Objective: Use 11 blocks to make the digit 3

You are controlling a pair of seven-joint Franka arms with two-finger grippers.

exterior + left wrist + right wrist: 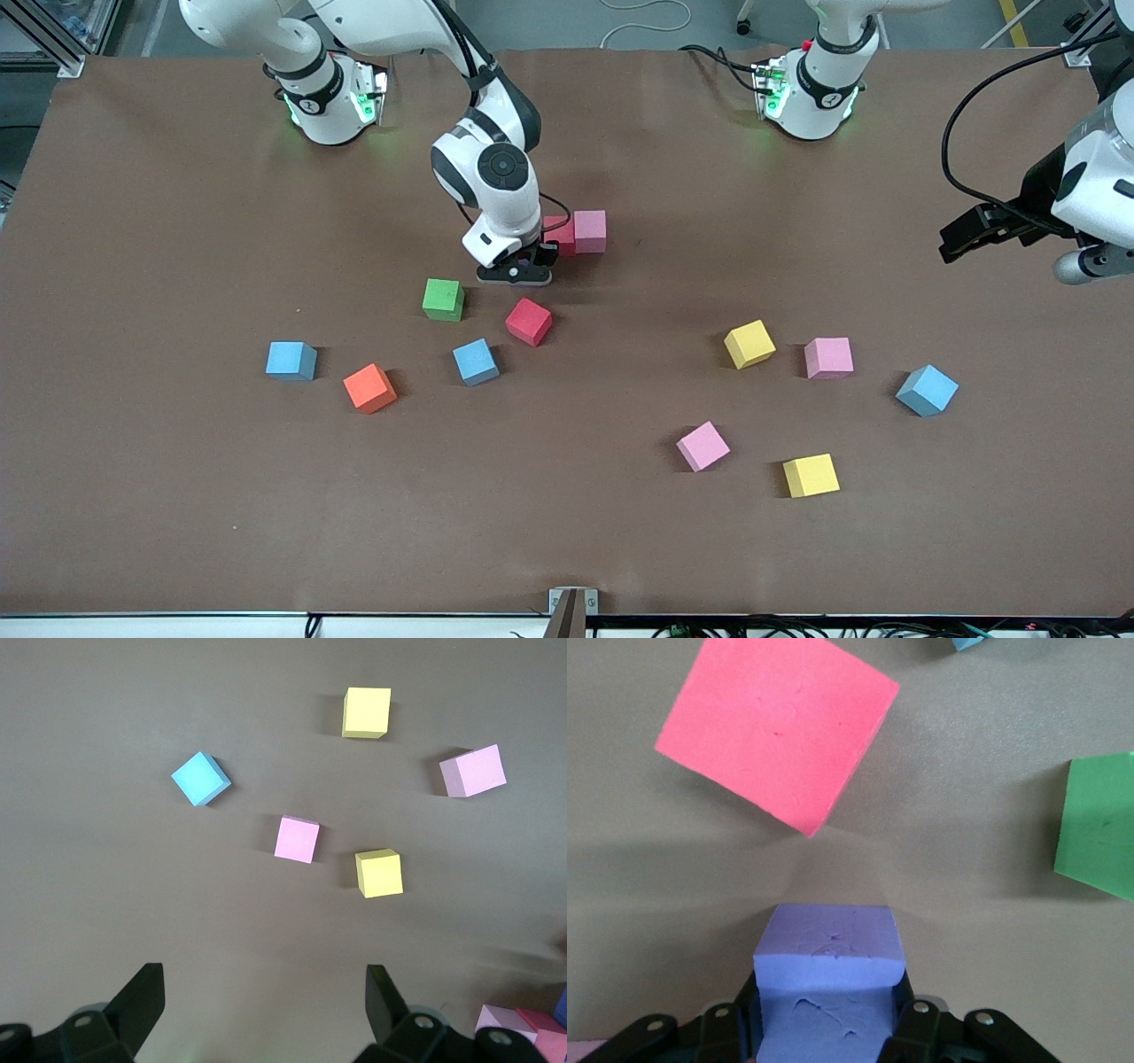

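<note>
Clock: read in the front view, 12 o'clock toward the arm bases.
Right end effector [518, 270]: down low at mid-surface, fingers closed on the purple block [828, 979]; I cannot tell whether that block touches the surface [177, 514].
Left end effector [264, 1010]: fingers spread wide with nothing between them, waiting in the air over the left arm's end of the surface.
Pair: the pair red [558, 232] and the pair pink [590, 231] touch side by side, red at 9 o'clock of pink; the right end effector is just beside them, at 7 o'clock of the pair red.
Loose red [529, 322]: at 6 o'clock of the right end effector, near it and turned askew.
Green cube [443, 299]: at 8 o'clock of the right end effector, apart from the loose red.
Mid blue [476, 361]: at 8 o'clock of the loose red, near it.
Orange [370, 388]: at 9 o'clock of the mid blue.
End blue [291, 361]: at 10 o'clock of the orange, toward the right arm's end.
Upper yellow [749, 344]: toward the left arm's end, well apart from the pair.
Upper pink [828, 358]: at 3 o'clock of the upper yellow, near it.
Tilted blue [927, 390]: at 4 o'clock of the upper pink.
Lower pink [703, 446]: at 7 o'clock of the upper yellow.
Lower yellow [811, 476]: at 4 o'clock of the lower pink, the block nearest the front camera.
</note>
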